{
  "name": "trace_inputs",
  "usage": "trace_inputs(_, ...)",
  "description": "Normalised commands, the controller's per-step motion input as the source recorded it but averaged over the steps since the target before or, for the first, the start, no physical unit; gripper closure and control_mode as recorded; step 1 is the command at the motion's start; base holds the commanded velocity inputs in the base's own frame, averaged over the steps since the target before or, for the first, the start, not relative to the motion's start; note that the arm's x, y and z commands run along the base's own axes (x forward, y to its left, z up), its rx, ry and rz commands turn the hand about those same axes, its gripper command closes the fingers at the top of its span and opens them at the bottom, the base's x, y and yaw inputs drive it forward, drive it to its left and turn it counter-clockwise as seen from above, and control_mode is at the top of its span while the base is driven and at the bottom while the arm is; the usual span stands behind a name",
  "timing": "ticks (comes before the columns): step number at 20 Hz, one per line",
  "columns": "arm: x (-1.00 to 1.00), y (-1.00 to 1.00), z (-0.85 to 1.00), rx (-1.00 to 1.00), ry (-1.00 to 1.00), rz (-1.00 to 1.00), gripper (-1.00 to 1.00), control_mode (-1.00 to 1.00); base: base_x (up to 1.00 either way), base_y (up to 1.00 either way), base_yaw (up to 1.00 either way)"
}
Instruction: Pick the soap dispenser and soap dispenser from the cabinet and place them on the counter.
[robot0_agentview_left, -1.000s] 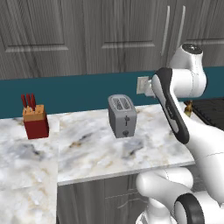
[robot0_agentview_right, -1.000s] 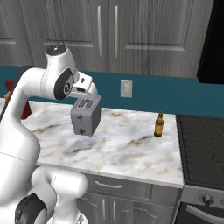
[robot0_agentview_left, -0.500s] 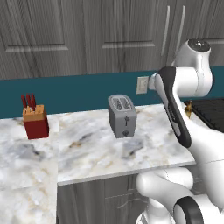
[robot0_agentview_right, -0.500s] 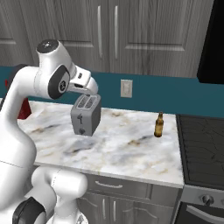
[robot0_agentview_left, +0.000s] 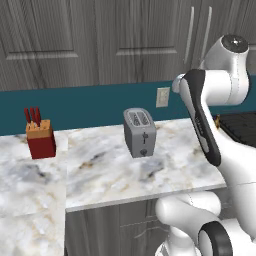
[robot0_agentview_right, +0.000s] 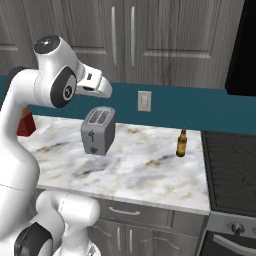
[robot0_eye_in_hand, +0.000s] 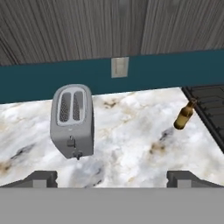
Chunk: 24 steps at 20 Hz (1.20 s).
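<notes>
Tool (robot0_eye_in_hand: 112, 178) spread wide, holding nothing, raised above the counter (robot0_agentview_left: 105, 172) and facing the toaster (robot0_eye_in_hand: 72, 120). Cabinet (robot0_agentview_right: 150, 40) doors closed above the teal wall; soap dispensers cannot be seen. Brown bottle (robot0_agentview_right: 182, 143) stands near the stove (robot0_agentview_right: 232, 170), knife block (robot0_agentview_left: 40, 140) at far left

Grey wood-grain wall cabinet (robot0_agentview_right: 150, 40): panelled doors shut, long silver bar handles upright, mounted above the teal backsplash. White-and-grey marbled stone countertop (robot0_agentview_left: 100, 175): thick pale front edge, lying level below the cabinet.
</notes>
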Motion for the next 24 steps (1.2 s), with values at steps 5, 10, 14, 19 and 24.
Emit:
trace_inputs(5,0.01,-0.08,0.36,-0.02,-0.08,0.03,-1.0,-1.0,0.0,0.0,0.0)
trace_inputs(10,0.01,-0.05,0.38,-0.03,-0.04,0.01,-1.0,-1.0,0.0,0.0,0.0)
trace_inputs(14,0.05,-0.07,0.36,-0.02,-0.05,0.01,-1.0,-1.0,0.0,0.0,0.0)
trace_inputs(19,0.09,-0.05,0.32,-0.02,-0.02,0.0,-1.0,-1.0,0.0,0.0,0.0)
trace_inputs(24,0.2,-0.01,0.17,-0.01,-0.01,-0.01,-1.0,-1.0,0.0,0.0,0.0)
